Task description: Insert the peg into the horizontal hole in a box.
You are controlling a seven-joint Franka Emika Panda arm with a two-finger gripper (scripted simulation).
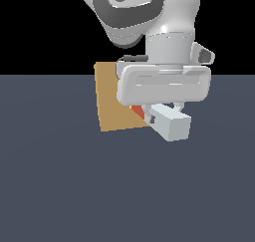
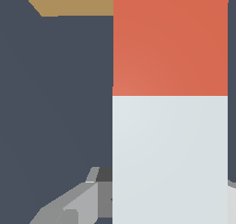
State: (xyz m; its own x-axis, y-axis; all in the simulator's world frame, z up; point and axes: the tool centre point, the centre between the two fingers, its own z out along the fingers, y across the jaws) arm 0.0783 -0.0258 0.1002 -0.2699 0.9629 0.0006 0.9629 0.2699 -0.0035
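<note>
One gripper [image 1: 160, 115] was clamped on the peg [image 1: 171, 124], held off the floor, its orange-red end toward the tan box [image 1: 110, 101] at ten o'clock.

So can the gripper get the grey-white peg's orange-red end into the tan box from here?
Probably yes: the gripper holds the peg, orange-red end toward the tan box, nothing between them. The hole itself is hidden.

The peg [image 1: 169, 124] hangs in the gripper [image 1: 160, 114], off the floor [image 1: 74, 186]. Its far end points toward the box [image 1: 112, 99], which stands behind it, toward the exterior view's left.
</note>
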